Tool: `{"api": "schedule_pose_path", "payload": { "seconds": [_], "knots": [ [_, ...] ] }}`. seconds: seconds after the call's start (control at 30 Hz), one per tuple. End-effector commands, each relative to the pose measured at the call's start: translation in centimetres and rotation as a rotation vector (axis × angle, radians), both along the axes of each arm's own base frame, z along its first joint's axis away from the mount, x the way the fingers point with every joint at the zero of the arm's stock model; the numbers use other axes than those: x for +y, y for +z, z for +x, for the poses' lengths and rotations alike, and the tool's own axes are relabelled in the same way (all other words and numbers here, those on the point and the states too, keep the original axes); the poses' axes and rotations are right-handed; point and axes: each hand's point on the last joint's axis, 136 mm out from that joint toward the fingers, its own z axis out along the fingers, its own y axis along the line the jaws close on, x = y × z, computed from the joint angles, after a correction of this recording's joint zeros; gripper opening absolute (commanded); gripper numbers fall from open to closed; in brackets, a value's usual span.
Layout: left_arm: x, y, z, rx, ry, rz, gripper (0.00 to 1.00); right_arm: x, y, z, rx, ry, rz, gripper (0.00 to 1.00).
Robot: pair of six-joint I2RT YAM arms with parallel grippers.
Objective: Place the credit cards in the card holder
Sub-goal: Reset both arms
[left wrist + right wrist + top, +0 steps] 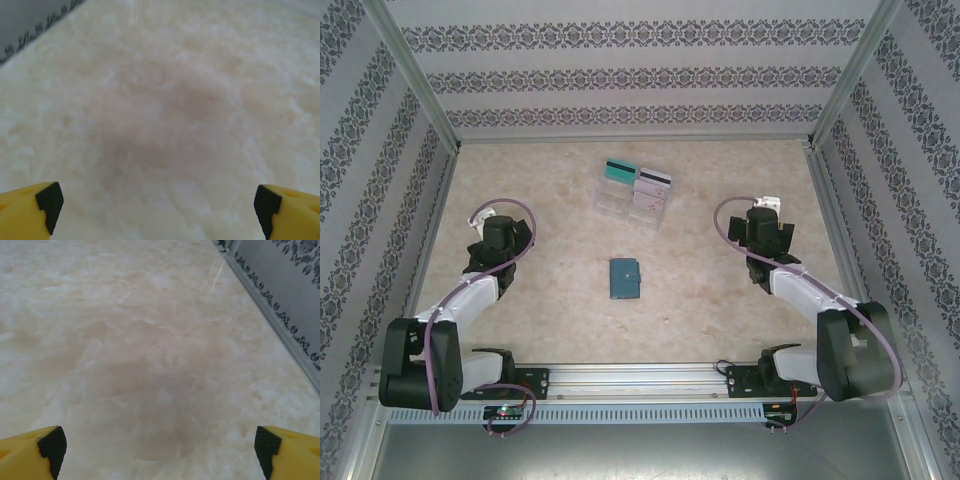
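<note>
Your top view is bright and quite sharp, with soft, even light. In both wrist views the pale marbled table top [165, 60] looks blurry, with a dim shadow patch in the middle.

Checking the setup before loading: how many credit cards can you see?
2. The teal card sits at the far end of the left clear tray; the pale card, dark-striped, on the right clear tray beside it. Others may be hidden underneath.

A lab-style robot test booth: marble-look worktop [520, 190] boxed in by wallpaper-printed panels [620, 80] on aluminium framing [412, 75], robot arms [470, 295] bolted to a rail [640, 375]
</note>
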Motion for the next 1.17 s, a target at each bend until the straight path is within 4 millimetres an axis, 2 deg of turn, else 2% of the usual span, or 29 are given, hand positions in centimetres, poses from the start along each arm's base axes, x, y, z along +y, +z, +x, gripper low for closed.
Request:
{"api": "schedule_pose_path", "payload": {
  "seconds": [0.0, 0.17, 0.2, 0.27, 0.37, 0.4, 0.43, 0.5, 0.53, 0.6, 1.13],
  "knots": [
    [0.7, 3.3, 2.4, -0.164, -0.047, 0.134, 1.0, -0.7, 1.5, 1.5, -0.173, -0.003, -0.037, 0.98],
    [-0.3, 3.2, 3.8, -0.181, -0.169, 0.187, 1.0, 0.4, 1.8, 2.4, -0.242, 0.095, -0.065, 0.98],
    [-0.7, 2.9, 3.9, -0.163, -0.199, 0.182, 1.0, 0.7, 1.2, 2.5, -0.239, 0.117, -0.055, 0.98],
    [-1.5, 1.5, 3.7, -0.147, -0.253, 0.183, 1.0, 0.7, 1.2, 2.7, -0.254, 0.121, -0.051, 0.98],
    [-2.3, -0.6, 2.8, -0.251, -0.295, 0.193, 1.0, 1.0, 0.8, 2.5, -0.259, 0.169, -0.01, 0.98],
    [-2.5, -1.1, 3.0, -0.257, -0.303, 0.194, 1.0, 1.2, 0.7, 2.5, -0.271, 0.198, 0.012, 0.98],
    [-2.7, -1.7, 3.6, -0.236, -0.321, 0.19, 1.0, 1.5, -0.6, 2.1, -0.263, 0.228, 0.024, 0.98],
    [-3.0, -2.4, 4.9, -0.148, -0.348, 0.177, 1.0, 1.9, -0.6, 2.6, -0.276, 0.253, 0.027, 0.98],
    [-3.8, -2.6, 5.1, -0.136, -0.391, 0.19, 1.0, 1.9, -0.9, 2.7, -0.229, 0.261, 0.043, 0.98],
    [-4.1, -2.6, 5.1, -0.134, -0.405, 0.188, 1.0, 1.6, -0.5, 3.4, -0.237, 0.261, 0.074, 0.98],
    [-4.3, -2.6, 5.2, -0.137, -0.421, 0.188, 1.0, 1.4, -0.5, 3.3, -0.231, 0.255, 0.072, 0.98]
  ]
}}
